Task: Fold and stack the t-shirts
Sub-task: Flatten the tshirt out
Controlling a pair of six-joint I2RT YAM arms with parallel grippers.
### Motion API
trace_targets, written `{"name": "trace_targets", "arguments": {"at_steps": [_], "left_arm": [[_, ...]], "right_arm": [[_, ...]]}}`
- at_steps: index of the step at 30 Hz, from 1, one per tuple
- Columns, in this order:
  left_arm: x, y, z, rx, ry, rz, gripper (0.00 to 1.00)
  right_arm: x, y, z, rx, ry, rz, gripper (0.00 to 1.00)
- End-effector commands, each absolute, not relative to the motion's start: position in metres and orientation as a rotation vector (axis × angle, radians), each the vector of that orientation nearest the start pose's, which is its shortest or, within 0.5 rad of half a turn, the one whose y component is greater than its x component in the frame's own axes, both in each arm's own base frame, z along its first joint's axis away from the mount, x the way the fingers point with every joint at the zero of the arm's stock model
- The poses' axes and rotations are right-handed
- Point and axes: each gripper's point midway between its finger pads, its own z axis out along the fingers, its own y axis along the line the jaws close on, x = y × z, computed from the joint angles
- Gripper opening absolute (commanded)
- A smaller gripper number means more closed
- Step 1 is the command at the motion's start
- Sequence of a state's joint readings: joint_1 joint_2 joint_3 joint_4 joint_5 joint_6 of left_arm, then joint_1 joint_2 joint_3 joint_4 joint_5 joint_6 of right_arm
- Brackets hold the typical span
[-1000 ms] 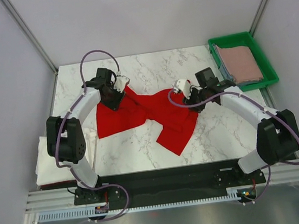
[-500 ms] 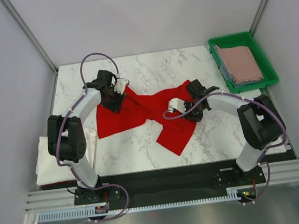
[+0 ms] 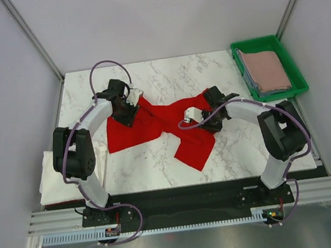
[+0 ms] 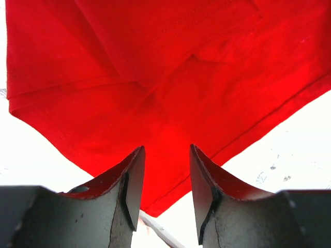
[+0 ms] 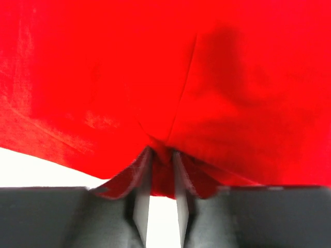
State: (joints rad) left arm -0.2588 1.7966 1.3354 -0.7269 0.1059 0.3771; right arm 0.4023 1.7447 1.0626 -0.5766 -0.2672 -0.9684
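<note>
The bright red t-shirt [image 3: 171, 123] lies crumpled across the middle of the marble table. My left gripper [image 3: 129, 114] is open at the shirt's far left corner. In the left wrist view [image 4: 165, 155] its jaws stand apart over the red hem [image 4: 155, 93]. My right gripper [image 3: 206, 124] sits on the shirt's right part. In the right wrist view [image 5: 161, 155] it is shut on a pinched fold of red cloth [image 5: 165, 103]. The white t-shirt [image 3: 57, 173] lies at the table's near left edge. The dusty-pink t-shirt [image 3: 266, 69] lies folded in the tray.
The green plastic tray [image 3: 294, 69] stands at the far right corner. Bare marble [image 3: 177, 74] shows behind the shirt and on the near right [image 3: 241, 151]. Metal frame posts rise at both back corners.
My right arm has come down onto the shirt, and its gripper has closed on the cloth. The shirt's right side has hardly changed shape. My left gripper has hardly moved.
</note>
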Motion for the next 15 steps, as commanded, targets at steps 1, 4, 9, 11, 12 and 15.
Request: {"name": "trace_targets", "arguments": {"at_steps": [1,4,9,11,12,15], "left_arm": [[0.374,-0.102,0.074,0.847,2.597,-0.106,0.47],[0.372,-0.101,0.072,0.848,2.603,-0.105,0.47],[0.373,-0.102,0.076,0.851,2.587,-0.104,0.46],[0.373,-0.102,0.075,0.849,2.587,-0.109,0.47],[0.374,-0.103,0.076,0.845,2.584,-0.111,0.46],[0.374,-0.103,0.076,0.839,2.584,-0.112,0.46]], "right_arm": [[0.323,0.164,0.023,-1.768,2.070,0.306,0.26],[0.322,0.167,0.027,-1.760,2.090,0.342,0.14],[0.326,0.167,0.052,-1.739,2.049,0.303,0.25],[0.326,0.167,0.060,-1.727,2.050,0.301,0.28],[0.324,0.167,0.062,-1.728,2.062,0.312,0.27],[0.320,0.169,0.059,-1.735,2.083,0.353,0.15]]}}
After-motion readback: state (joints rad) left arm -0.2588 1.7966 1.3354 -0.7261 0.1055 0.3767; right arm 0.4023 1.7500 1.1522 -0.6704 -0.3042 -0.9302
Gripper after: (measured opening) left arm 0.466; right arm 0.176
